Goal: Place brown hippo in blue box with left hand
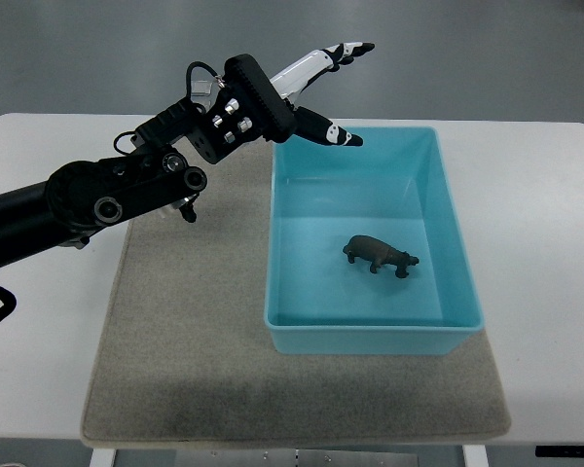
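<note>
Fingers (343, 51) stretched out straight and holding nothing, the robot's left hand (307, 83) hangs above the far-left corner of the blue box (370, 338), its thumb tip reaching just over the box's far rim while the longer digits point up and away beyond it. That spread, empty pose reads as a hand with its load already let go, since nothing sits between the digits and the palm faces clear of the box floor. The brown hippo (381, 255) stands upright on all 4 legs inside the blue box, right of centre on its floor and nearer the front wall than the back, head turned toward the box's right wall and well apart from the hand. By the look of it the placing is done, and what remains is only for the arm to draw clear. The black forearm (97, 199) slants in from the left edge, crossing the grey mat (185, 350) that lies under the blue box and spreads out to its left and front; the mat likely keeps the box from sliding on the white table (555, 243). The box sits on the mat's right half, within easy reach of the left arm. No right arm shows anywhere around the box.
</note>
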Robot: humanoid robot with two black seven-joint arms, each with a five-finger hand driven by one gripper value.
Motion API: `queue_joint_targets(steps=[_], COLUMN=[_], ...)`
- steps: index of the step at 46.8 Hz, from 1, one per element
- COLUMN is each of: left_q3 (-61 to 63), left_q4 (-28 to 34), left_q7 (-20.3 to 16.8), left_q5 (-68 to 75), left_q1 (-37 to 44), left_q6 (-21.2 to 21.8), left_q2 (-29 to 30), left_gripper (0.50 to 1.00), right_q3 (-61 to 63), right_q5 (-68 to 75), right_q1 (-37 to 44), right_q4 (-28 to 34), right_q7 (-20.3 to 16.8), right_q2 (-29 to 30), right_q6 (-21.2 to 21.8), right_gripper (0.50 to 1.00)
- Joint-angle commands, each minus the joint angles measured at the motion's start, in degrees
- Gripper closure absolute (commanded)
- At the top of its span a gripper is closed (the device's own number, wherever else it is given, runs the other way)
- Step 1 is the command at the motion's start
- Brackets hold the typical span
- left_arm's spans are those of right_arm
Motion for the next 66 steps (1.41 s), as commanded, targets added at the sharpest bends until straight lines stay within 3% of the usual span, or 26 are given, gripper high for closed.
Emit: queue_joint_targets(steps=[1,8,25,33,43,66], left_q3=[-0.21,-0.47,-9.52,-17.34,-26.48,-35.80], left_q4=[0.92,3.65,5.93,6.90,7.17,8.57], left_q7=[0.03,-0.84,-3.48,-3.48,-3.48,-3.48], left_q5=[-4.80,-14.90,-33.98,-36.45,-39.52,-39.70], left_q1=[0.08,0.16,4.82,8.95,14.84,22.13], left_q6=[0.48,2.77,1.72,1.19,-4.52,-5.40], left_q2=[0.29,0.29,0.37,0.37,0.37,0.64], left_gripper=[0.504,0.504,0.504,0.501,0.501,0.501], right_q3=[0.00,0.00,0.00,0.00,0.00,0.00], right_q5=[0.00,0.00,0.00,0.00,0.00,0.00], right_q1=[0.00,0.00,0.00,0.00,0.00,0.00], right_q4=[0.00,0.00,0.00,0.00,0.00,0.00], right_q7=[0.00,0.00,0.00,0.00,0.00,0.00], right_q2=[0.00,0.00,0.00,0.00,0.00,0.00], right_q6=[-0.01,-0.01,0.08,0.08,0.08,-0.01], right_gripper=[0.564,0.564,0.564,0.564,0.564,0.564])
